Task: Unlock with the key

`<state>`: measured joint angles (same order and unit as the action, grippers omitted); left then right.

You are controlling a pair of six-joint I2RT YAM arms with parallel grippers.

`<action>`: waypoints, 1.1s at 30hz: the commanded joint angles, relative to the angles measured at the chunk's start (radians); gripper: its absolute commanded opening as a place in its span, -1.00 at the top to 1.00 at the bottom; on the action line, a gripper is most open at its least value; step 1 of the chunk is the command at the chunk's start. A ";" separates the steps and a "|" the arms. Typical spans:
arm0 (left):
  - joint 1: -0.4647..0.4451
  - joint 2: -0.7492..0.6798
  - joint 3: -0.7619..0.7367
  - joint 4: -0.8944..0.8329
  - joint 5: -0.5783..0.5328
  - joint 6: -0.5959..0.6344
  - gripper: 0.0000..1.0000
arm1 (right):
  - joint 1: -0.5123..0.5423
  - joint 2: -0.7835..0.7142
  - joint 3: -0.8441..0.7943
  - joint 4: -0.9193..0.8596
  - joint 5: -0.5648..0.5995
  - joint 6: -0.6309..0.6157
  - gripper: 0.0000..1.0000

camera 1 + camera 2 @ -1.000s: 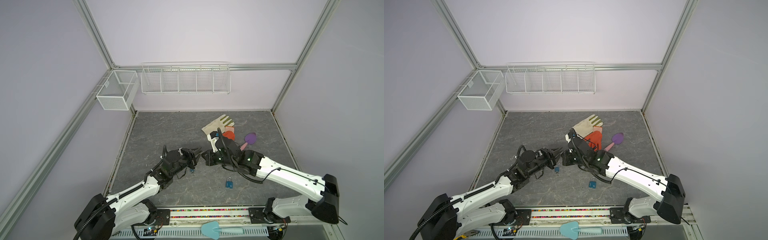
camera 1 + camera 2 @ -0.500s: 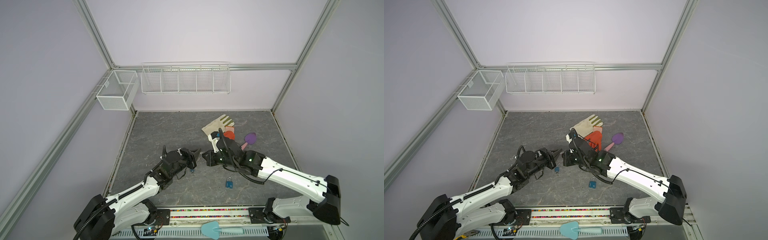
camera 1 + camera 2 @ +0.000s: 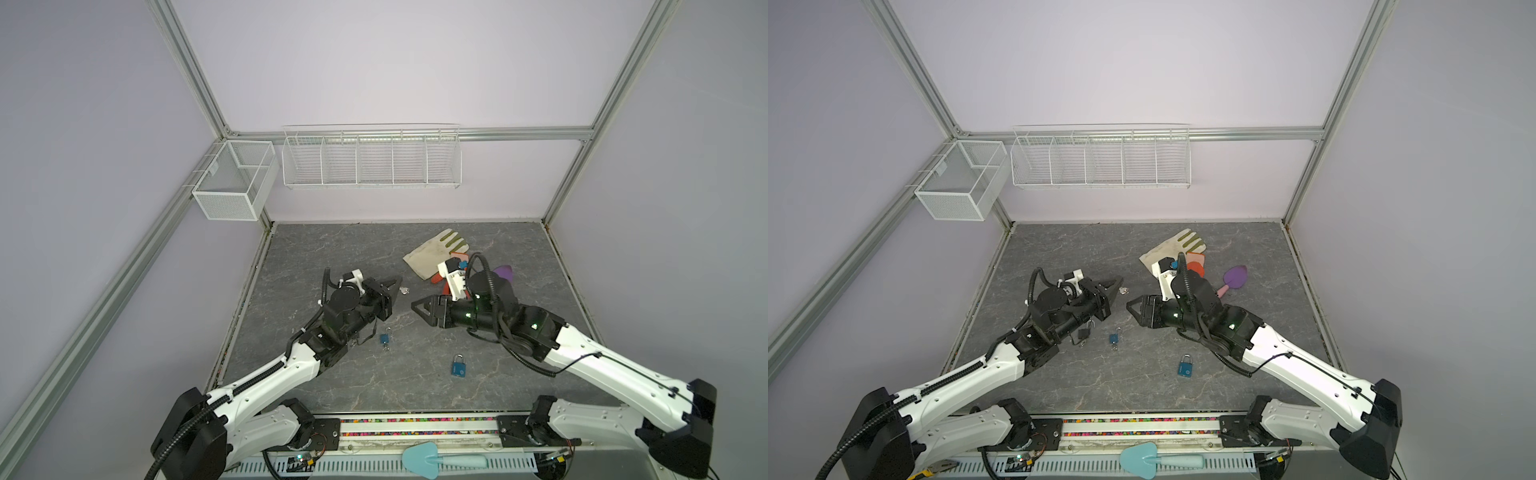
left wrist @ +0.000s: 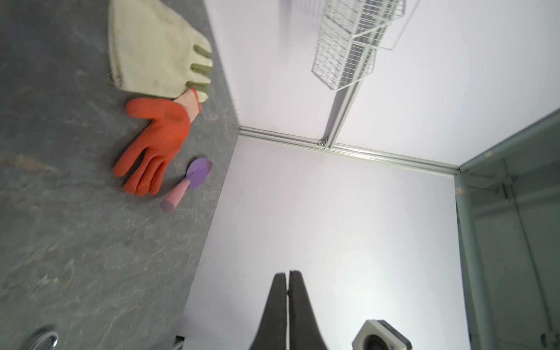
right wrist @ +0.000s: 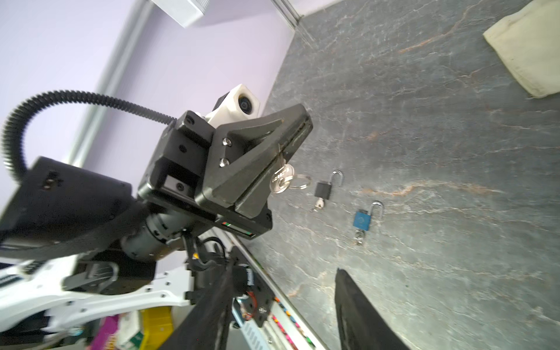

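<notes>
Lying nearest on the surface (image 3: 332, 249) is a blue padlock (image 3: 458, 368), its shackle seemingly closed. Beyond it, a smaller blue padlock (image 5: 362, 219) and a black padlock (image 5: 323, 190) are lying with their shackles swung open. The left end effector (image 3: 399, 286) is pinching the key (image 5: 281, 180) above the surface. The right end effector (image 3: 417, 307) is facing it, jaws parted. Farther back, a cream glove (image 3: 432, 253) is lying flat.

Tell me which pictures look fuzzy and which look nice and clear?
Left wrist view: the grey floor smears near the lens, the orange glove is slightly soft. Right wrist view: the key in the left pincer is sharp, the fingers of the right pincer blur. Both top views: clear, evenly lit, no glare.
</notes>
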<state>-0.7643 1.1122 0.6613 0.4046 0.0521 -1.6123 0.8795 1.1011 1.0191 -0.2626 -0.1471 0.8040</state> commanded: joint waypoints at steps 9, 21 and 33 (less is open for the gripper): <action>-0.034 0.102 0.246 0.108 0.195 0.468 1.00 | -0.149 -0.075 -0.079 0.321 -0.296 0.162 -0.16; -0.079 0.074 0.271 0.086 0.138 0.605 1.00 | -0.171 -0.060 -0.085 0.432 -0.304 0.196 0.24; -0.081 0.052 0.259 0.104 0.127 0.602 1.00 | -0.175 -0.038 -0.081 0.459 -0.305 0.205 0.40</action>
<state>-0.8410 1.1854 0.9024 0.4885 0.1879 -1.0348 0.7128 1.0496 0.9401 0.1497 -0.4389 0.9951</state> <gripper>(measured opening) 0.047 0.304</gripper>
